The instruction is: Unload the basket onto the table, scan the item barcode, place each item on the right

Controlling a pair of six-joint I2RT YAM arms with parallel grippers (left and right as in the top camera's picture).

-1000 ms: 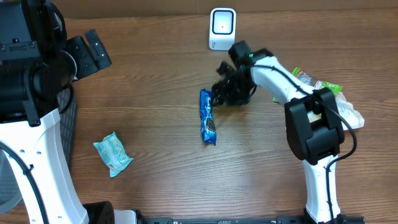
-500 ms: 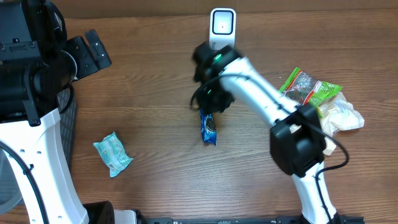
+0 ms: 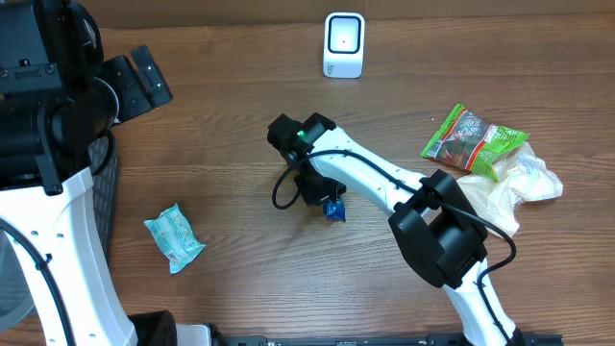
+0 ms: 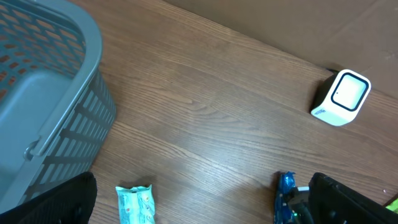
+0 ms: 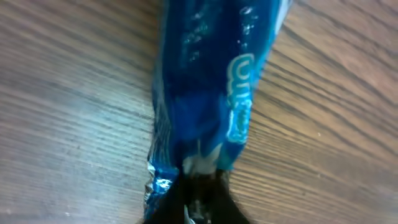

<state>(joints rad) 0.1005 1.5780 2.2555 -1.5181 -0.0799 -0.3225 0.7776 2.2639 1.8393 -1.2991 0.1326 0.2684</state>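
The right pincer (image 3: 323,196) is down at the middle of the bench (image 3: 231,144), its jaws closed tight on one end of the blue packet (image 3: 333,209). From overhead only a small blue corner of the packet shows, sticking out from under the arm's wrist. The right wrist view is blurred, but it shows the crimped end of the blue packet (image 5: 208,93) nipped between the dark fingers (image 5: 196,199) at the bottom edge, with the rest of the wrapper reaching away over the wood grain. White lettering runs along the wrapper. The packet still rests on the bench.

The white scanner (image 3: 344,43) stands at the far edge of the bench, well apart from the held packet. Its window looks up towards the overhead camera.

The left pincer (image 3: 136,82) hangs above the far left part of the bench with its jaws wide apart and nothing between them. Its wrist view takes in the grey basket (image 4: 56,93) at the left. That view also shows the scanner (image 4: 342,98) at the right.

A teal packet (image 3: 174,237) lies alone on the near left part of the bench. At the right side a green packet (image 3: 474,135) lies touching a pale crumpled bag (image 3: 514,183).
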